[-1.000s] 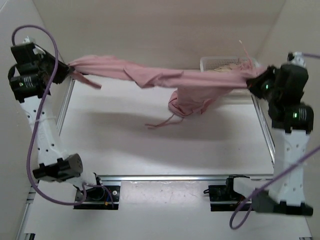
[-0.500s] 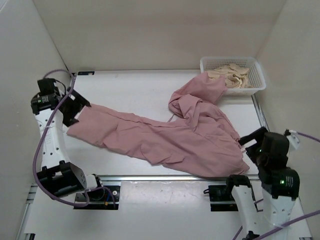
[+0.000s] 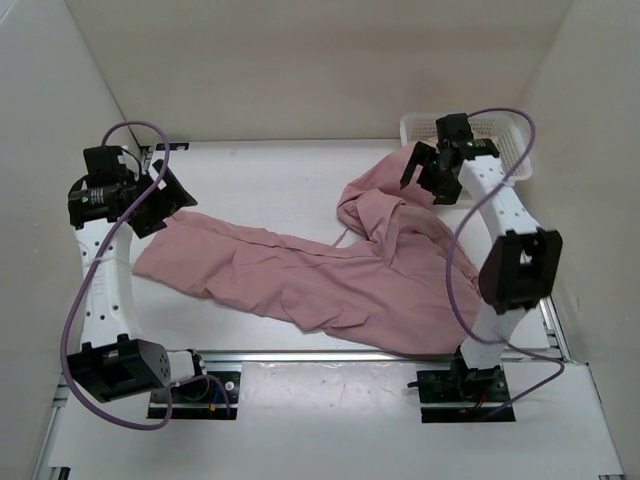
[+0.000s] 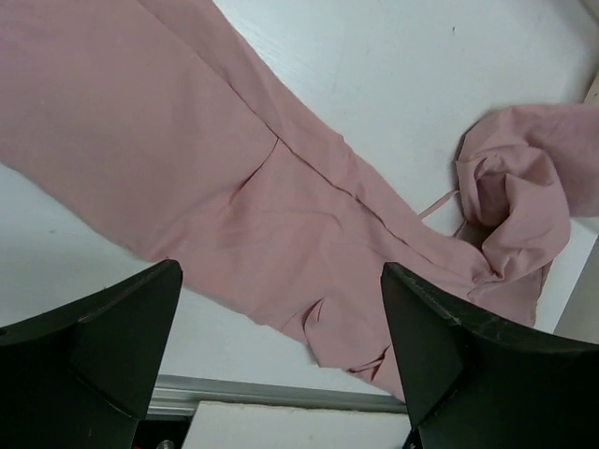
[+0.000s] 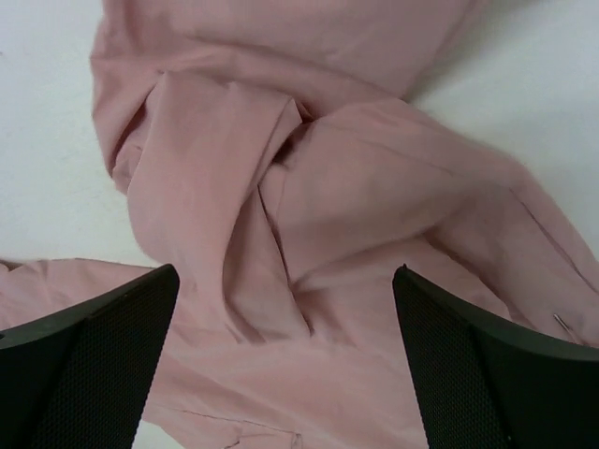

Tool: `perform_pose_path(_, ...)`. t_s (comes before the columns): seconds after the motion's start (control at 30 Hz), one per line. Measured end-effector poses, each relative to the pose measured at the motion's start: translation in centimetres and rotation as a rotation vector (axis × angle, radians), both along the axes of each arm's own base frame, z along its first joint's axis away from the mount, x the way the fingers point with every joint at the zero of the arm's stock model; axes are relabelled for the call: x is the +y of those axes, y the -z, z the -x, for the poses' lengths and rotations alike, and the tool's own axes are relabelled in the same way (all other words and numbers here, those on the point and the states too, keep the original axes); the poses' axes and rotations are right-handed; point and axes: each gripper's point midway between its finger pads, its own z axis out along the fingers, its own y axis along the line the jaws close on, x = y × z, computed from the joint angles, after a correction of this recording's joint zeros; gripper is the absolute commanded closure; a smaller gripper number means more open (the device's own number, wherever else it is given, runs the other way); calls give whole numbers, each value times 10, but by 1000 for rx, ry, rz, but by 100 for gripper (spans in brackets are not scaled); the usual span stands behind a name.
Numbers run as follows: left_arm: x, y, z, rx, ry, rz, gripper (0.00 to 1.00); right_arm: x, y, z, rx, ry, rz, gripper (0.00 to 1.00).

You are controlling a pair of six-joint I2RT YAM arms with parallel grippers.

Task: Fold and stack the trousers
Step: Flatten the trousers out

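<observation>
The dusty-pink trousers [image 3: 330, 285] lie spread on the white table, running from the left to the near right. One end is bunched up at the far right [image 3: 385, 205]. My left gripper [image 3: 165, 205] hovers open high above the left end of the cloth, nothing between its fingers. In the left wrist view the trousers [image 4: 187, 140] lie flat below the open left gripper [image 4: 281, 271]. My right gripper [image 3: 425, 180] hangs open over the bunched end, holding nothing. In the right wrist view folds of the trousers [image 5: 309, 168] fill the space under the open right gripper [image 5: 285, 271].
A white basket [image 3: 512, 140] stands at the far right corner, partly hidden by the right arm. An aluminium rail [image 3: 330, 355] runs along the table's near edge, close to the cloth. White walls close in the left, back and right sides.
A second ago both grippers held the trousers stretched in the air. They have let go and the cloth has dropped onto the table. The right arm has swung from near right to the far bunched end.
</observation>
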Motion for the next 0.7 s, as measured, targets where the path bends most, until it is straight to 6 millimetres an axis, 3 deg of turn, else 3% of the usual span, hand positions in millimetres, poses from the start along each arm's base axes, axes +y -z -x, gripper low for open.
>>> perform_pose_path(0.13,-1,9,1,34,30,-13,0,16,37,-33,74,-41,-33,5)
perform_pose_path(0.2,-1,10,3,42,41,-21,0,22,52,-38,103,-54,-43,11)
perform_pose_path(0.27,-2,13,3,51,50,-24,0,30,65,-38,136,-74,-50,24)
perform_pose_path(0.33,-2,16,2,63,56,-24,0,41,75,-38,158,-93,-59,48)
perform_pose_path(0.4,-2,20,0,75,59,-23,0,53,83,-35,176,-112,-64,62)
perform_pose_path(0.43,-1,22,0,82,62,-23,0,59,85,-34,183,-123,-65,83)
perform_pose_path(0.5,-1,24,-2,91,65,-23,0,69,89,-30,193,-139,-66,98)
perform_pose_path(0.7,-1,25,-1,95,70,-27,0,98,73,-21,136,-212,4,100)
